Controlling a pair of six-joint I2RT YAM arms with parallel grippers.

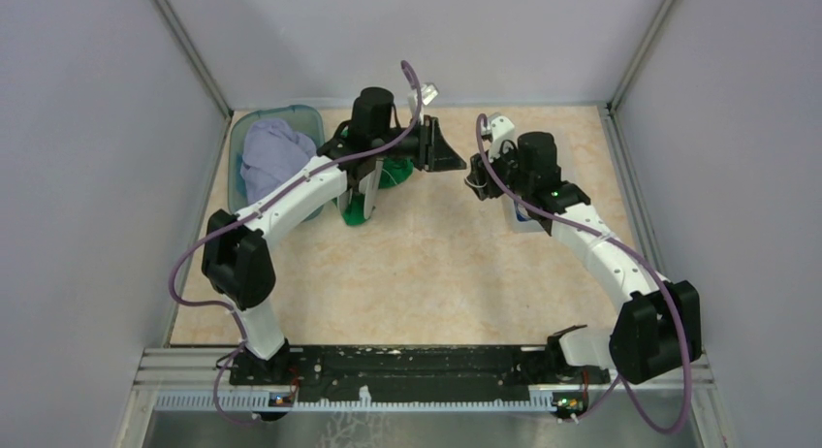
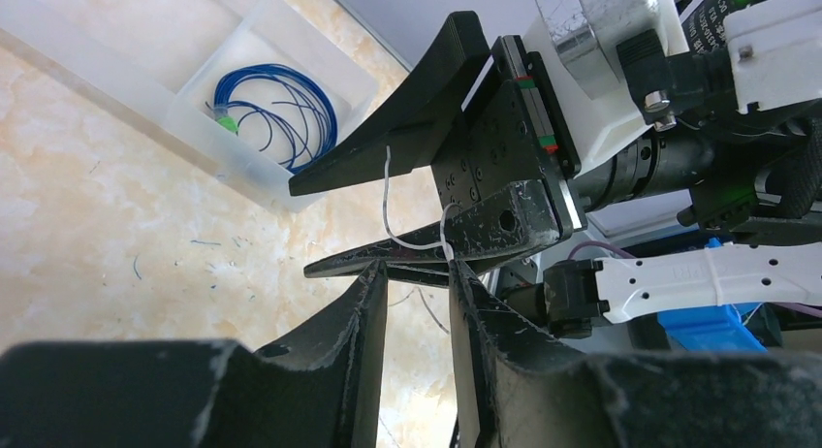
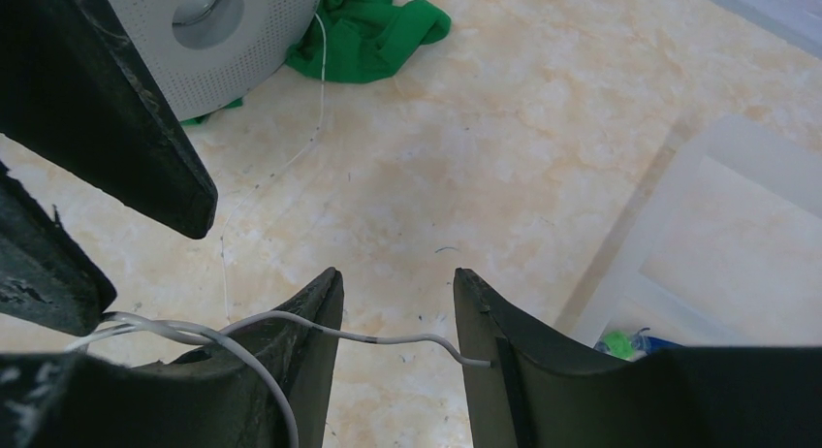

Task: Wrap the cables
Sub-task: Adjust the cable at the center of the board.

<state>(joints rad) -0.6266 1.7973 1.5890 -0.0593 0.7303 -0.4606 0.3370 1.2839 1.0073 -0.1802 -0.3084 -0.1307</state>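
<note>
The whitish cable (image 3: 388, 338) is draped over my right gripper's left finger and crosses the gap between its jaws. Its free end touches the right finger (image 3: 504, 370). My right gripper (image 3: 397, 281) is open and pinches nothing. In the left wrist view the same whitish cable (image 2: 407, 242) loops round the right gripper's lower finger (image 2: 436, 244). My left gripper (image 2: 415, 269) sits above it, nearly closed, with its fingertips almost touching that finger. The dark blue cable (image 2: 281, 109) lies coiled with a green bit in a clear tray (image 2: 194, 128). From above, both grippers (image 1: 448, 149) (image 1: 480, 175) meet mid-back.
A pale-grey spool (image 3: 213, 31) stands on a green cloth (image 3: 373, 26), and a hair-thin wire (image 3: 315, 89) trails from it across the table. A blue bin (image 1: 237, 147) holding a lavender cloth is at the back left. Grey walls close in both sides.
</note>
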